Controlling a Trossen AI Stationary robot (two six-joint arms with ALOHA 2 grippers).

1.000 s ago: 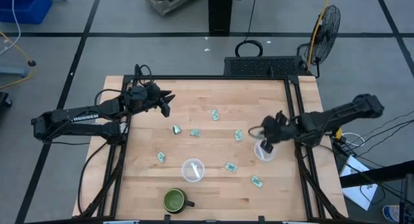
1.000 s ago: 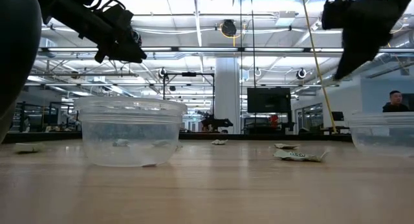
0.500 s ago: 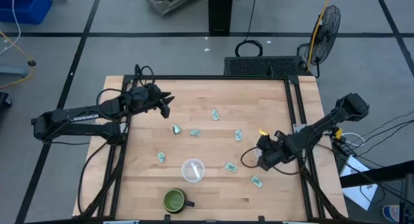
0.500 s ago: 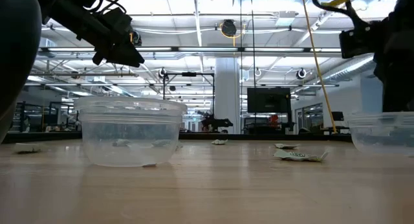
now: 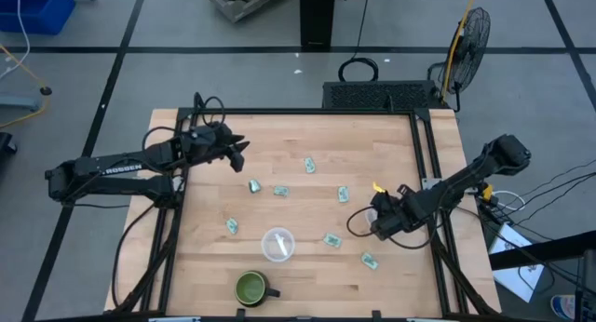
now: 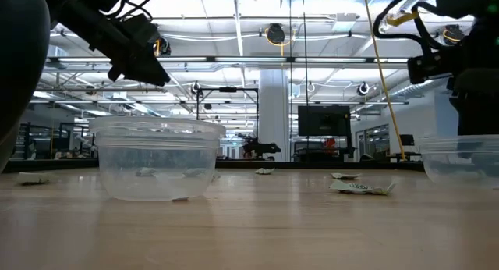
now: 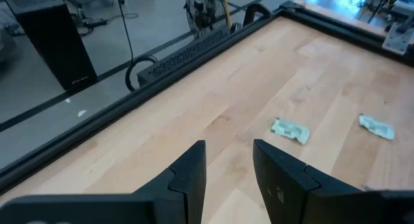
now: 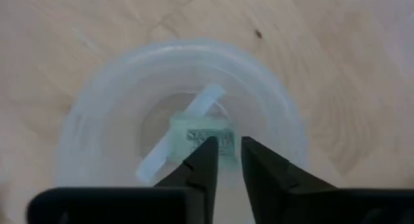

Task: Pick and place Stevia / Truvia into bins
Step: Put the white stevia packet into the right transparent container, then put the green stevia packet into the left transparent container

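Left gripper (image 5: 239, 153) hovers over the table's (image 5: 298, 266) far-left corner, jaws spread and empty, likely parked clear of the work. Loose Stevia packets (image 5: 308, 164) lie mid-table around the central cup (image 5: 277, 244), dark green mug (image 5: 251, 287) just beside it at the near edge. Right gripper (image 8: 224, 160) hangs directly over the right cup (image 8: 184, 130), jaws slightly parted above a packet (image 8: 202, 134) lying inside: looks like a drop.
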